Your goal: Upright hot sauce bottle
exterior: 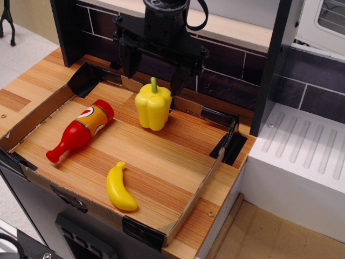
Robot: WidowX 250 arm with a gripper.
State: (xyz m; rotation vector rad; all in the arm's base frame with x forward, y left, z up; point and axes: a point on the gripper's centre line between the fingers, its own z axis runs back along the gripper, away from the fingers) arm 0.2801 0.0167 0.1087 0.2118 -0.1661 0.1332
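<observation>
The hot sauce bottle (81,130) is glossy red with an orange label and lies on its side at the left of the wooden tray (178,162). Its cap points toward the front left and its base toward the back right. My gripper (154,75) is black and hangs at the back of the tray, above and behind the yellow pepper (153,106). Its fingers (129,63) stand apart and hold nothing. The gripper is well to the right of and behind the bottle.
A yellow toy banana (121,188) lies near the tray's front edge. The tray has low cardboard walls (32,116) with black corner tape. A dark tiled back wall (232,65) stands behind. A white ribbed drainboard (307,145) lies to the right.
</observation>
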